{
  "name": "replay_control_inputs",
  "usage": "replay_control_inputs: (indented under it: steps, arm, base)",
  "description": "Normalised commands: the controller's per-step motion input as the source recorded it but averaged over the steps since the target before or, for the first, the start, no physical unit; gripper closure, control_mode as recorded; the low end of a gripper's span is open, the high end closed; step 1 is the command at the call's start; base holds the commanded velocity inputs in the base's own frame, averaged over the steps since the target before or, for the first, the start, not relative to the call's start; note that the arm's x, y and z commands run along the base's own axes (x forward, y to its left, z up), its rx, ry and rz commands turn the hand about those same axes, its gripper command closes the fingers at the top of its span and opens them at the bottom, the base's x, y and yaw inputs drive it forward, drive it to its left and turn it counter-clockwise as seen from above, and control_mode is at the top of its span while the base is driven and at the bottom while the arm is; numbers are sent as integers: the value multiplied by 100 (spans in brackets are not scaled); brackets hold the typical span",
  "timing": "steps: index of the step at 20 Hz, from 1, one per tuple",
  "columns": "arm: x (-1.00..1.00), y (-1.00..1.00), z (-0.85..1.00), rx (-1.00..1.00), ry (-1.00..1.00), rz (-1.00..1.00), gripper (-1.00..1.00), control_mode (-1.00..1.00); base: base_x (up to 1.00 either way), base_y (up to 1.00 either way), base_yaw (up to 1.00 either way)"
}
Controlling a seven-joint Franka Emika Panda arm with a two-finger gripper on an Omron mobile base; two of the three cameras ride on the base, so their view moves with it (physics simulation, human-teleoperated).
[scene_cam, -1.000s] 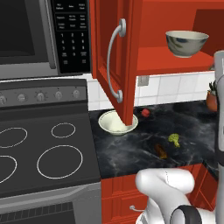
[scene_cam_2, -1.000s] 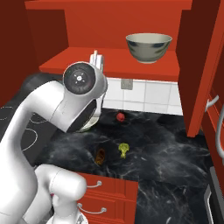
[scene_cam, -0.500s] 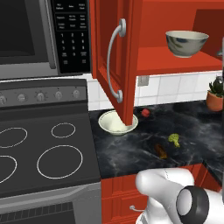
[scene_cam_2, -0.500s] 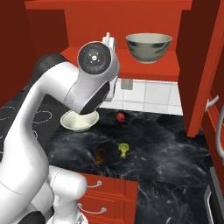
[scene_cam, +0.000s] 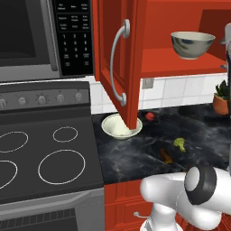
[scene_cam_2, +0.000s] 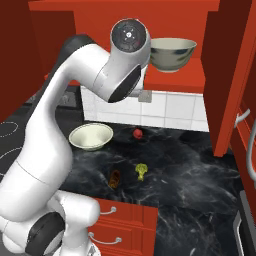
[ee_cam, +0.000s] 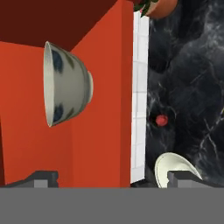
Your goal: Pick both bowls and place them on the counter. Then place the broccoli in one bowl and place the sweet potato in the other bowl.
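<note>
end effector (ee_cam: pixel 107 177) released, empty, fingers spread, short of the shelf (scene_cam: pixel 180 65). sweet potato (scene_cam_2: pixel 114 178) and broccoli (scene_cam_2: pixel 141 171) lie on the counter (scene_cam_2: pixel 200 170); shallow bowl (scene_cam_2: pixel 90 136) beyond them. deep bowl (ee_cam: pixel 65 89) on the shelf: likely rigid, glazed, slippery, breakable; take it by the rim.

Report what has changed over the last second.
The arm has swung up toward the cabinet shelf, its gripper open and now facing the deeper bowl, nothing held. The shallow bowl, broccoli, sweet potato and red item lie unmoved on the counter.
</note>
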Motion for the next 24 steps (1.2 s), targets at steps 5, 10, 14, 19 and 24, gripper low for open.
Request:
replay_control_inputs:
  steps: [5,10,14,19,24]
  arm:
    - [51,-9,-8,0,-3,17,-100,-100]
    - [56,-12,-2,1,-4,12,-100,-100]
    - [50,-15,0,-3,0,-2,-100,-100]
    - [39,-5,0,-5,1,-17,-100,-100]
    - [44,-6,-6,-2,0,-18,-100,-100]
  base:
    - [0,0,0]
    - [0,0,0]
    - [0,0,0]
    - [0,0,0]
    - [0,0,0]
